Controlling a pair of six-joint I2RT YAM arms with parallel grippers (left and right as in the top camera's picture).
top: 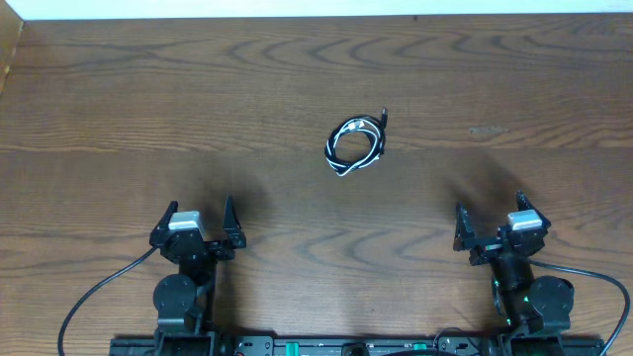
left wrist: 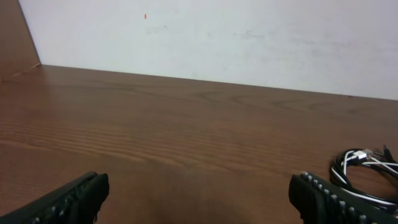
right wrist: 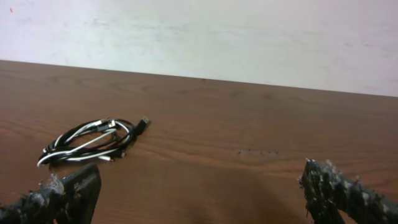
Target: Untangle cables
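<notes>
At the centre of the brown wood-grain table, slightly toward my right side, lies the task item: two thin flexible cables, one white and one black, wound together into one small loose coil. The two cords run side by side through the loops and cross each other; I cannot tell where they are knotted. One small dark plug end projects from the far right side of the coil. The coil lies flat on the wood, touching neither arm.

My left gripper has its jaws released, spread wide, grasping nothing. It sits near the front edge of the table, well apart from the coil, which shows at the lower right margin of the left wrist view.

My right gripper likewise has its jaws released and grasps nothing. Its black fingers frame the lower corners of the right wrist view, with the coil ahead and to the left.

A plain white wall borders the far edge of the table. Thick black wires trail from my arm bases, behind the grippers. Between each gripper and the coil I see only wood grain
</notes>
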